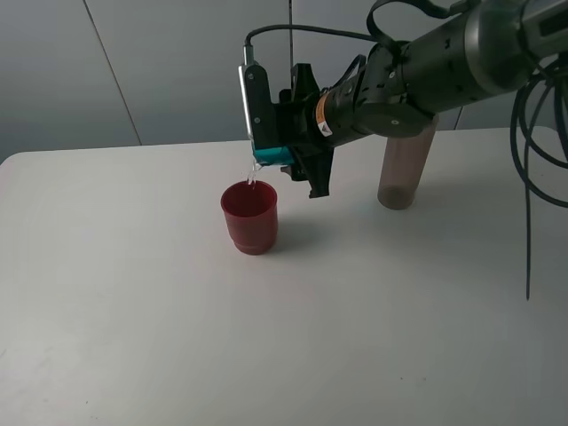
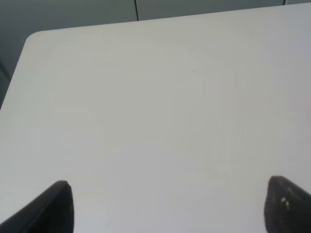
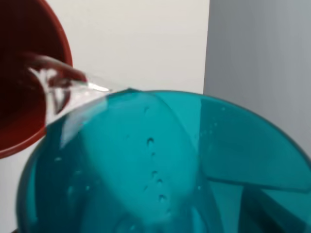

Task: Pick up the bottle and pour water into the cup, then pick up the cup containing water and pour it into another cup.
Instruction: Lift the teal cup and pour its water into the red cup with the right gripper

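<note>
- The right gripper (image 1: 282,153) is closed on the teal cup (image 1: 272,156), holding it tipped on its side above the table (image 1: 133,311); the arm reaches in from the right of the high view.
- No brand or writing can be read — only a small orange-and-white sticker (image 1: 322,122) on the wrist, too small to make out.
- A thin stream of water (image 1: 252,176) runs from the teal cup's lip into the red cup (image 1: 249,216), which stands upright just below and slightly left of the gripper.
- The right wrist view is filled by the teal cup's interior, droplets on its wall, the red cup's rim beyond.
- The bottle (image 1: 404,173) stands upright behind the right forearm, well apart from the red cup.
- The left gripper (image 2: 167,206) shows two dark fingertips (image 2: 53,208) spread wide over bare table — holding nothing.
</note>
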`<state>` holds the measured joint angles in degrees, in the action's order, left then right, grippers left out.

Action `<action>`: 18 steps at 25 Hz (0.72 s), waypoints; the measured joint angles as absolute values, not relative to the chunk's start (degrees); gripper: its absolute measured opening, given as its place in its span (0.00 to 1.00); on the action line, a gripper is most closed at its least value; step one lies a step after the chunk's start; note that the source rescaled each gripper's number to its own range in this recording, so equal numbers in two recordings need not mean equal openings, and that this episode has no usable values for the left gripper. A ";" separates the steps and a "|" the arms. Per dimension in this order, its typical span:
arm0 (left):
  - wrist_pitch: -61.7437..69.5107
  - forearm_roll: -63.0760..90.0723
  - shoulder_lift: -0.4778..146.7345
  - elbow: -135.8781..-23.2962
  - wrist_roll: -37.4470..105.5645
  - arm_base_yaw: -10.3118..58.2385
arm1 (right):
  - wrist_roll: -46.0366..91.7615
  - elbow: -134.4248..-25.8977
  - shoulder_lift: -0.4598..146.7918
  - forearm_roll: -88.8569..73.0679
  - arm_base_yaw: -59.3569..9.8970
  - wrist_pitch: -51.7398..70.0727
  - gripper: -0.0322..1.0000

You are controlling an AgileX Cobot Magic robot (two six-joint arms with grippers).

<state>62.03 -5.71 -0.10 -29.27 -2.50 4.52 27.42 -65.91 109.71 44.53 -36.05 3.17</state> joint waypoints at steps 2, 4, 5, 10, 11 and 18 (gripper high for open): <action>62.03 -5.71 -0.10 -29.27 -2.50 4.52 | 27.65 -65.91 109.71 44.79 -36.05 3.17 0.14; 62.03 -5.71 -0.10 -29.27 -2.50 4.52 | 27.94 -65.91 109.71 45.04 -36.05 3.17 0.14; 62.03 -5.71 -0.10 -29.27 -2.50 4.52 | 28.25 -65.91 109.71 45.20 -36.05 3.17 0.14; 62.03 -5.71 -0.10 -29.27 -2.50 4.52 | 31.21 -65.91 109.71 45.45 -36.86 3.06 0.14; 62.03 -5.71 -0.10 -29.27 -2.50 4.52 | 31.59 -65.91 109.71 45.45 -36.86 3.06 0.14; 62.03 -5.71 -0.10 -29.27 -2.50 4.52 | 34.16 -65.93 109.71 45.45 -37.07 2.93 0.14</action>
